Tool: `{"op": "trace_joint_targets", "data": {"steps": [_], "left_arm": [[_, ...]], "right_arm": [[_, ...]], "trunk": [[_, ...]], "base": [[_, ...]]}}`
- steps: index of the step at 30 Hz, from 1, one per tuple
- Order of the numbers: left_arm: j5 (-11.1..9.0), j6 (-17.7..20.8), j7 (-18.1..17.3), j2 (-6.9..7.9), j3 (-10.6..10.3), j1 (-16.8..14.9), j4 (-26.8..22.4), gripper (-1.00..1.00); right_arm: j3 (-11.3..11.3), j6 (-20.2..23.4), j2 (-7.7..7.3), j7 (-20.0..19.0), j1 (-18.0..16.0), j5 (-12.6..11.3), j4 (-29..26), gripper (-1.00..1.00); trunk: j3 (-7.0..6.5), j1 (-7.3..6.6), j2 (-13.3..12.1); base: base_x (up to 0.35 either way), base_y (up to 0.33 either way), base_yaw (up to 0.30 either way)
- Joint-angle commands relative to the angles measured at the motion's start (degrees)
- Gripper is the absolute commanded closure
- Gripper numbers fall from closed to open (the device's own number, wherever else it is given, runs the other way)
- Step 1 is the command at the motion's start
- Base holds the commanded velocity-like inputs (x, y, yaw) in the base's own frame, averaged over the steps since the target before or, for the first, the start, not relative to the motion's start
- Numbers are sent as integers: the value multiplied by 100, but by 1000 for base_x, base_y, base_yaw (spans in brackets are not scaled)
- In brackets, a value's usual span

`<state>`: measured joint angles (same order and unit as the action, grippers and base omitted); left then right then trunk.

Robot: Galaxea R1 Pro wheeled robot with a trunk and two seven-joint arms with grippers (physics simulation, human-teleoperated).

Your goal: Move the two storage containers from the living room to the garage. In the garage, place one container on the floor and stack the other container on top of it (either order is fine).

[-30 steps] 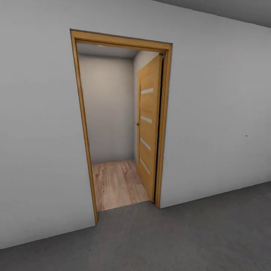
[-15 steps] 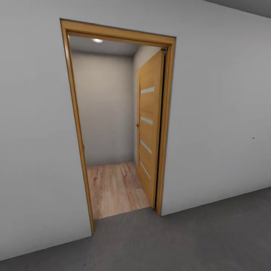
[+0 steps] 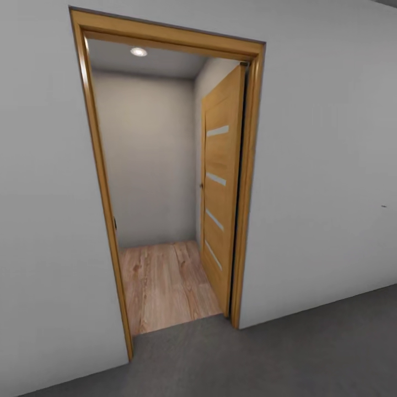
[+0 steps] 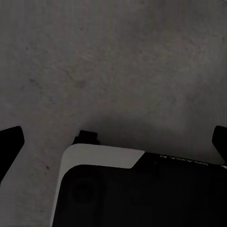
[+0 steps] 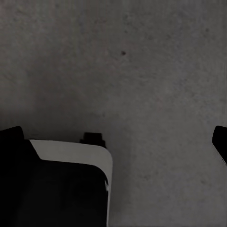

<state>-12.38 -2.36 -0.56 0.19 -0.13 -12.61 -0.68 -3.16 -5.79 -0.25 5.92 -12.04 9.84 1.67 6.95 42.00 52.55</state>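
Nearest thing is the dark grey garage floor (image 3: 286, 353), and that's what both wrist cams look down on, with a white-and-black chunk of the robot's base (image 4: 101, 156) poking in. In each wrist view you can see dark fingertips at the picture's edges, set wide apart with nothing between them, so the left gripper (image 4: 113, 137) and right gripper (image 5: 118, 137) both look open and empty.

Past the floor there's one doorway (image 3: 165, 38) with a wood frame in the grey wall (image 3: 325, 165), and one wood door (image 3: 220, 182) swung inward against the right side. Behind it is a small hallway with plank flooring (image 3: 165, 281), a blank back wall and one ceiling light (image 3: 138, 52).

My read: this is the travel leg, heading out of the garage towards the living room to fetch a box. I can't place either of the two containers from here, so can't say whether one's already been dropped off. Next move is basically driving straight through without clipping the frame or door, since the gap looks fairly tight.

Count: one doorway, one door, one light, two empty grippers.
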Motion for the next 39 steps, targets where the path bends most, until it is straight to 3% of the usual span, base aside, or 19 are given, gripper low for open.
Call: {"op": "trace_joint_targets", "data": {"steps": [1, 33, 39], "left_arm": [[-36, -18, -6, 1, -4, -5, 6, -100], [-36, -30, -6, -1, -13, -6, 6, -100], [-36, -39, -6, -1, -13, -6, 6, -100]], "right_arm": [[-35, -26, 2, 22, -9, 57, 18, -100], [-50, -106, -48, 24, -9, 66, 11, -100], [-53, -106, -54, 29, -9, 63, 11, -100]], "trunk": [[8, 4, 5], [8, 4, 5], [8, 4, 5]], "base": [[317, 0, 0], [318, -44, 0], [318, -82, 213]]}}
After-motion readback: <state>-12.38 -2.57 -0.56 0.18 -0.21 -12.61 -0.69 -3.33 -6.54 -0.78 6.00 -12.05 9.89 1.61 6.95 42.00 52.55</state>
